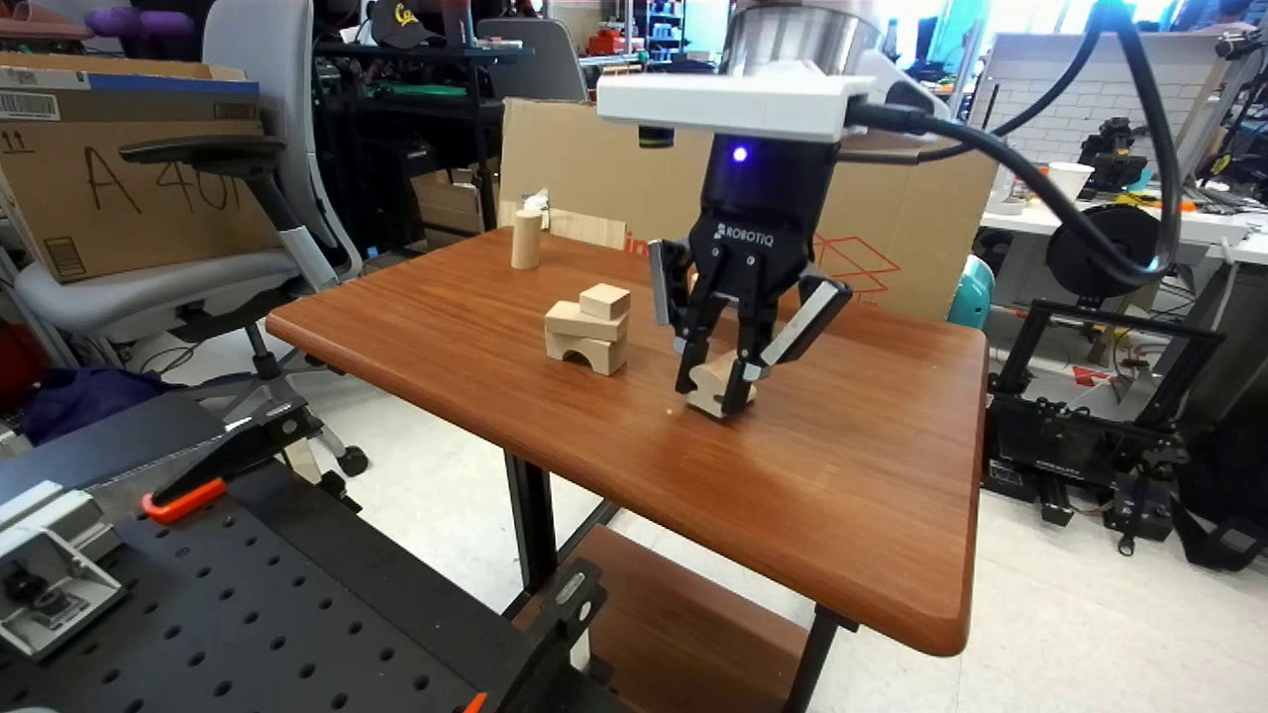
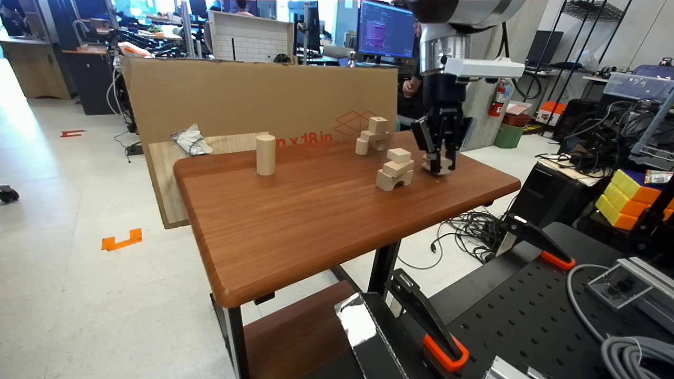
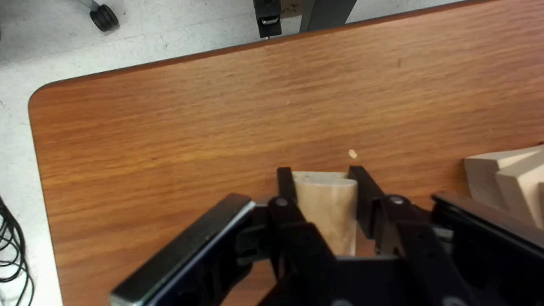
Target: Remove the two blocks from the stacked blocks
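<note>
Both fingers (image 3: pixel 286 182) of your gripper (image 3: pixel 321 176) are clamped on a wooden block (image 3: pixel 327 208), low over the table (image 1: pixel 872 446); you can't tell whether the pale wood (image 1: pixel 706 404) just beneath is a separate piece. To your gripper's left in both exterior views stands an arch block (image 1: pixel 606 356) bearing a plank (image 1: pixel 575 325) with a small cube (image 1: pixel 604 300) on top. Farther back, your stacked blocks (image 2: pixel 373 137) show left of the gripper in an exterior view, and an upright cylinder (image 1: pixel 526 241) stands left of all these
</note>
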`<control>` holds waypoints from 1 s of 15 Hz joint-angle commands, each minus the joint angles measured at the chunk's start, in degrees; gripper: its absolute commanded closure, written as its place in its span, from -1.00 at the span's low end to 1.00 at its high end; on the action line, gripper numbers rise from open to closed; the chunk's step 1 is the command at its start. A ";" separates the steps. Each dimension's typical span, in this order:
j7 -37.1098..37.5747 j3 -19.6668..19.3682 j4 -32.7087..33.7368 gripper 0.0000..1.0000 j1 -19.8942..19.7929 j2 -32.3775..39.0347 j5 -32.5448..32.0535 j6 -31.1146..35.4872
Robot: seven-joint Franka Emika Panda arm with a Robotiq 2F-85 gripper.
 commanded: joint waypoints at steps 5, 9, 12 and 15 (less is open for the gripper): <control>-0.24 -0.22 1.48 -0.50 -0.24 2.29 -0.72 -0.45; -1.11 -0.31 -5.26 -1.00 0.18 -6.45 -1.52 1.02; -1.67 -0.35 -11.06 -1.00 0.64 -15.82 -3.06 1.68; -1.43 -0.09 -15.99 -1.00 1.08 -25.77 -3.88 0.83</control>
